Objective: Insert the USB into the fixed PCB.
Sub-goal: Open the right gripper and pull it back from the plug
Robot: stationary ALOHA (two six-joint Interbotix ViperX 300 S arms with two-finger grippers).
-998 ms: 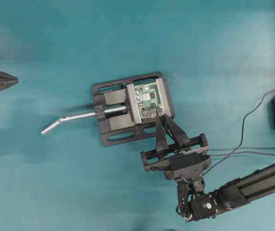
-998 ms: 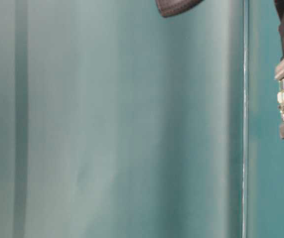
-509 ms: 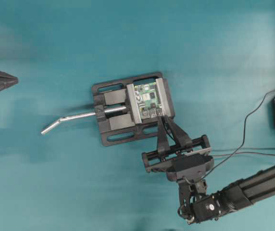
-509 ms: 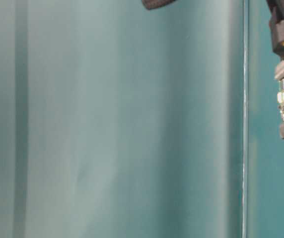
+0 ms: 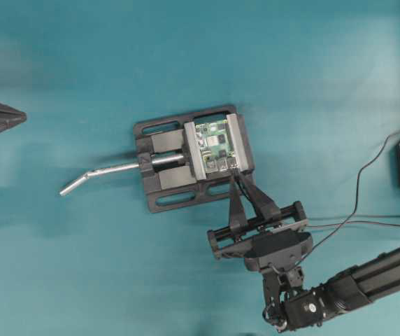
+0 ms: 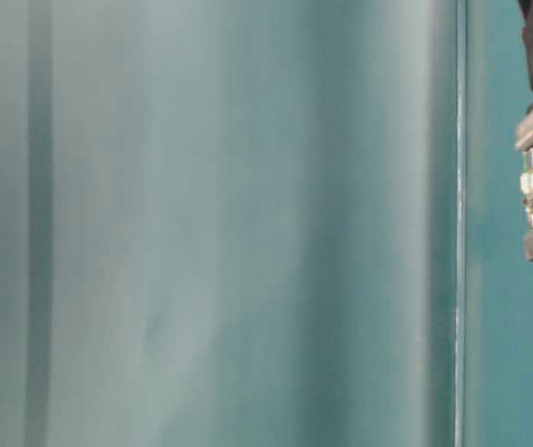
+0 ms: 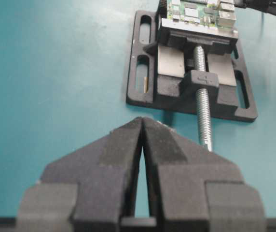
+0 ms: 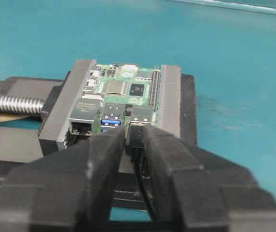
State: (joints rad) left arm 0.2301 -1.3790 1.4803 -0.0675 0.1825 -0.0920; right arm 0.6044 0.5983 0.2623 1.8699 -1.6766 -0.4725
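The right gripper (image 8: 131,145) sits with its fingers (image 8: 102,159) slightly parted around the USB (image 8: 137,137) plugged into the PCB (image 8: 121,99), grip uncertain; left gripper's (image 7: 142,140) fingers are pressed together, empty.

A plain teal desk (image 5: 305,77) fills the overhead view, matte and evenly lit, with soft shadows. In the table-level view a pale grey-green surface (image 6: 211,233), blurred and faintly streaked, meets a thin bright edge (image 6: 459,279).
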